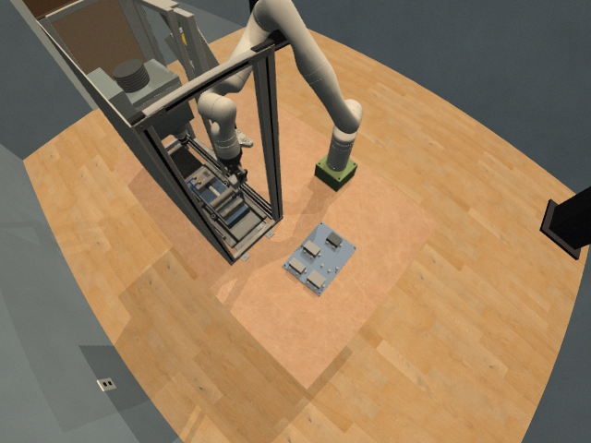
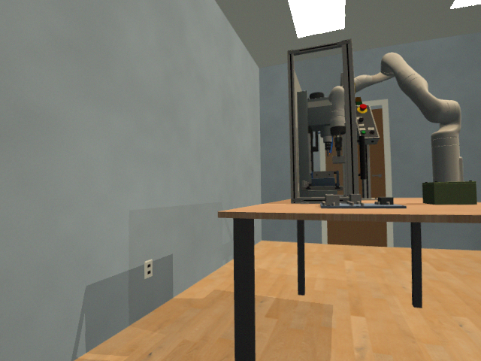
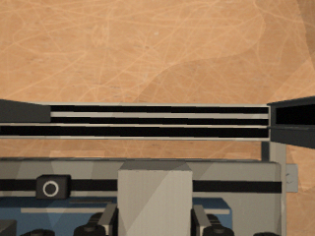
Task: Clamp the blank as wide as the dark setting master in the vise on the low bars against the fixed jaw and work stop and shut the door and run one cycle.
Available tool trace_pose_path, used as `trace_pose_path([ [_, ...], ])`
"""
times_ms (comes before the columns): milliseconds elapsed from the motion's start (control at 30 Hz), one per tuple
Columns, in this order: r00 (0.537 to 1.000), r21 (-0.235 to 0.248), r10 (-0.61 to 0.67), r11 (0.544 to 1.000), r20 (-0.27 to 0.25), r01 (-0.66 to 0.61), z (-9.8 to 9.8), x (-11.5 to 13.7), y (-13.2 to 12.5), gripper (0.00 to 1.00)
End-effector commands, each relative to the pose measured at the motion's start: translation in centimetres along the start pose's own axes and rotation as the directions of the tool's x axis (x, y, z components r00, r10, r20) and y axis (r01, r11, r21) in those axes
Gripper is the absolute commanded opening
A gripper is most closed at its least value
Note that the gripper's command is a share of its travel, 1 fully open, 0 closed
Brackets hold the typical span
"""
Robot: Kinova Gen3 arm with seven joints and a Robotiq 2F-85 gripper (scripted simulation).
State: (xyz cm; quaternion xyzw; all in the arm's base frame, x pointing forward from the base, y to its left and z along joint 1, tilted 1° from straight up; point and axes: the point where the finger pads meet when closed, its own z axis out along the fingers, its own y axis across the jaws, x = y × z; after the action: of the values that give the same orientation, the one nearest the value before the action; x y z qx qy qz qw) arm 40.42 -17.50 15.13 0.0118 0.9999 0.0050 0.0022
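My gripper (image 1: pixel 235 178) (image 2: pixel 338 156) (image 3: pixel 155 222) is shut on a light grey blank (image 2: pixel 339 159) (image 3: pixel 156 199), gripped by its sides. It holds the blank inside the guard (image 1: pixel 270 128) (image 2: pixel 350 116), above the blue vise (image 2: pixel 323 181) (image 3: pixel 49 216) and clear of it. The low bars and work stop cannot be made out. The dark setting master (image 1: pixel 333 238) (image 2: pixel 385 200) stands on the blue plate (image 1: pixel 340 255) (image 2: pixel 373 207) with three light blanks. The control column carries the black knob (image 2: pixel 360 119) and green button (image 2: pixel 363 132); whether the knob is in cannot be told.
The guard's dark corner posts and bottom rail (image 3: pixel 162 132) stand close to the gripper. The spindle (image 2: pixel 328 144) hangs behind it. A black upright handle (image 2: pixel 362 157) stands beside the guard. The arm's green base (image 1: pixel 336 173) (image 2: pixel 449 193) is on the robot side.
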Motion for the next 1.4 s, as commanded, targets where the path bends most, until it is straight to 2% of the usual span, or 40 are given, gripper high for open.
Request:
trace_pose_path([
  [0,1.000,-0.001,-0.005,1.000,-0.003,0.005,0.1,-0.4,0.3,0.10],
  [133,1.000,-0.001,-0.005,1.000,-0.003,0.005,0.1,-0.4,0.3,0.10],
  [300,1.000,-0.001,-0.005,1.000,-0.002,0.005,0.8,-5.2,0.5,0.10],
  [700,1.000,-0.001,-0.005,1.000,-0.002,0.005,0.8,-5.2,0.5,0.10],
  [867,1.000,-0.001,-0.005,1.000,-0.002,0.005,1.2,-8.3,0.7,0.10],
  [1367,1.000,-0.002,-0.003,1.000,-0.001,0.003,1.2,-8.3,0.7,0.10],
])
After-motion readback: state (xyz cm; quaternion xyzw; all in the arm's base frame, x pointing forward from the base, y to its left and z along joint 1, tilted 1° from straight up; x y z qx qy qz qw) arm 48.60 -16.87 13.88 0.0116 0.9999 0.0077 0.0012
